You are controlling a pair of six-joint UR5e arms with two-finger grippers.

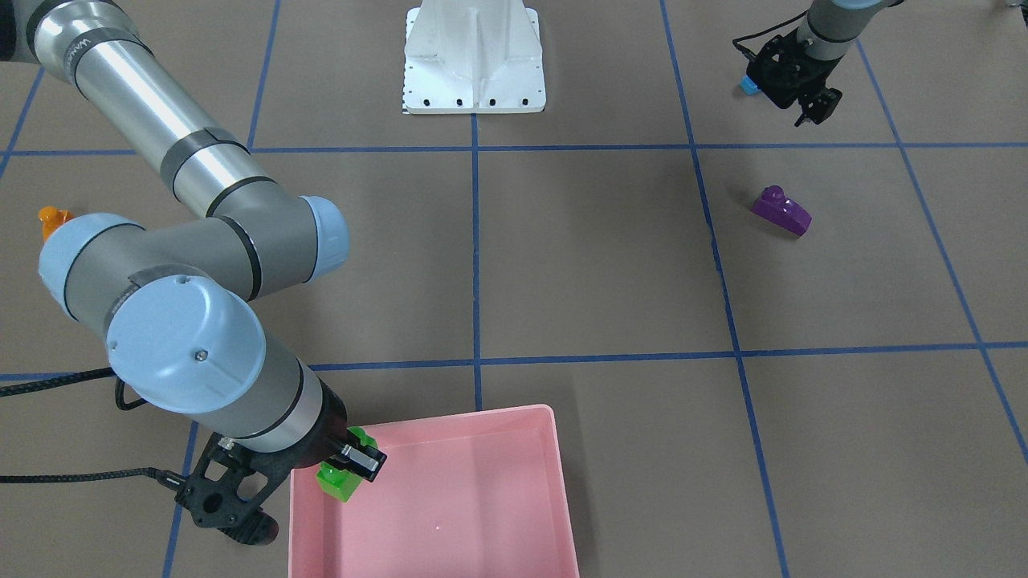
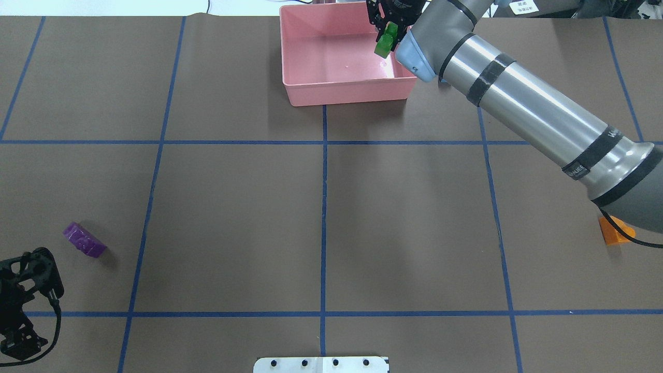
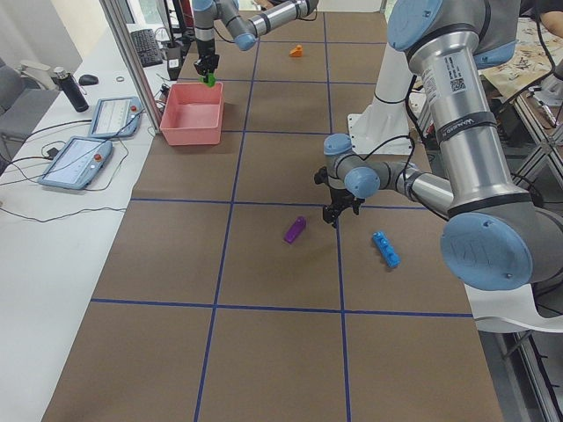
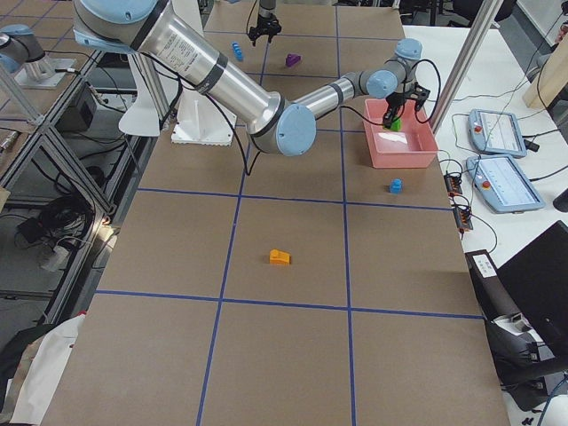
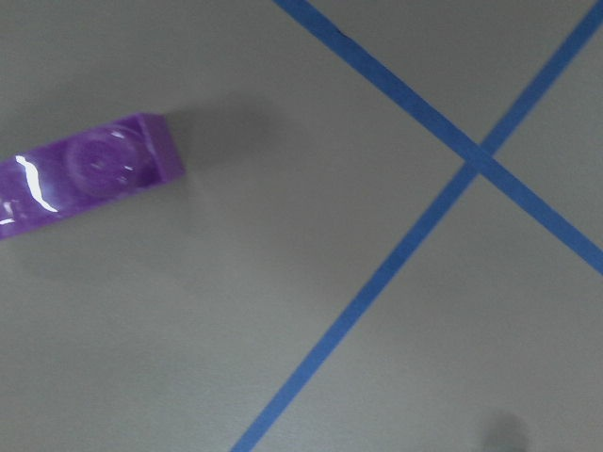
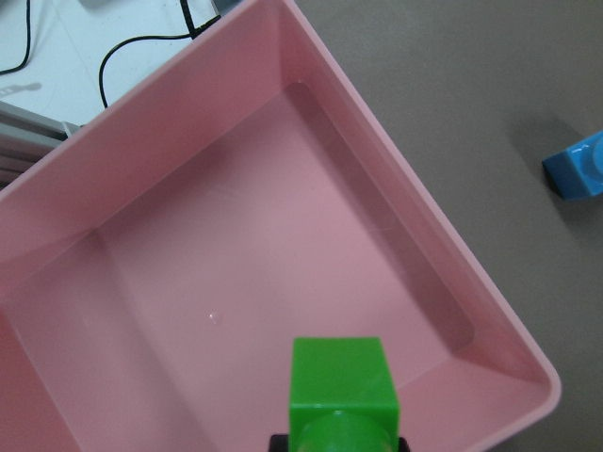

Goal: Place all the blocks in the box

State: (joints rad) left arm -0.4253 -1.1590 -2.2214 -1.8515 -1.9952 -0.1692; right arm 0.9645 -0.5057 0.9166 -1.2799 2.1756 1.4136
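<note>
Reaching to the far edge of a brown table (image 2: 233,207) marked with blue tape lines (image 2: 323,207), the robot's right gripper (image 1: 353,464) has its two fingers closed tight on the green two-stud brick (image 1: 339,482). It holds the brick over the inside of the box (image 2: 347,93), a shallow pink tray, close to one corner. The right wrist view looks straight down past the green brick onto the tray's smooth pink floor. The brick appears to hang above that floor, but the pictures do not settle whether it touches. The small blue one-stud brick (image 4: 396,186) lies on the table just outside the box, on the side toward the robot's right. The orange sloped brick (image 4: 280,257) sits well apart from the box on the robot's right part of the table. In the overhead view the right arm partly hides it. On the robot's left part of the table, the left gripper (image 3: 334,215) points down and hovers between the purple sloped brick (image 3: 295,229) and the long blue four-stud brick (image 3: 384,249), near both and touching neither. It has hold of nothing, and its jaws stand wide open. The left wrist view shows the purple brick lying at the picture's edge beside crossing tape lines. The white robot base (image 1: 474,56) stands at the near middle of the table, well apart from every brick.
</note>
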